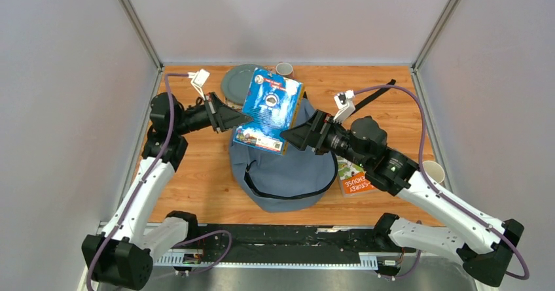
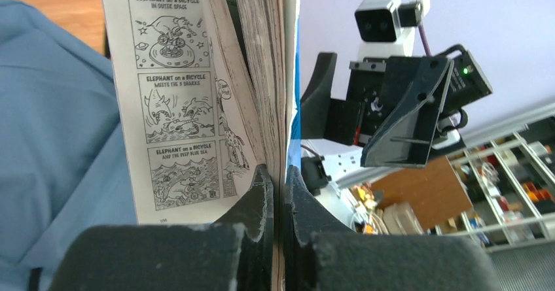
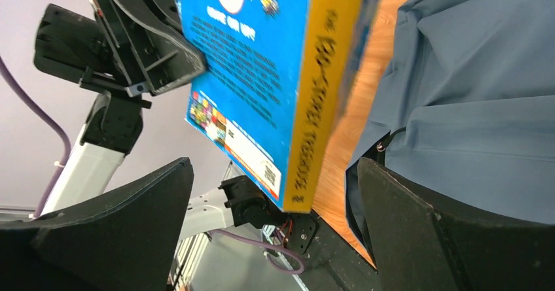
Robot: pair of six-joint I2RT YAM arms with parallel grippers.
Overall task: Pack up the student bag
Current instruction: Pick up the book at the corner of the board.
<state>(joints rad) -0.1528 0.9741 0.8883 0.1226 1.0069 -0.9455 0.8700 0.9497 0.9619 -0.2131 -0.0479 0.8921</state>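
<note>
The student bag (image 1: 288, 173) is a grey-blue fabric backpack lying flat at the table's middle, with a black strap looped across it. My left gripper (image 1: 237, 117) is shut on the left edge of a blue book (image 1: 268, 111) and holds it tilted above the bag's far end. In the left wrist view the fingers (image 2: 280, 176) pinch the book (image 2: 196, 75), whose comic pages fan open, with the bag (image 2: 52, 140) below. My right gripper (image 1: 292, 137) is open at the book's right lower corner. In the right wrist view its jaws (image 3: 275, 167) stand wide on either side of the yellow spine (image 3: 307, 108), not touching it.
A second book (image 1: 353, 183) with an orange and green cover lies right of the bag, partly under my right arm. A paper cup (image 1: 433, 171) stands at the right edge. A grey plate (image 1: 237, 82) and a cup (image 1: 284, 69) sit at the back. Grey walls enclose three sides.
</note>
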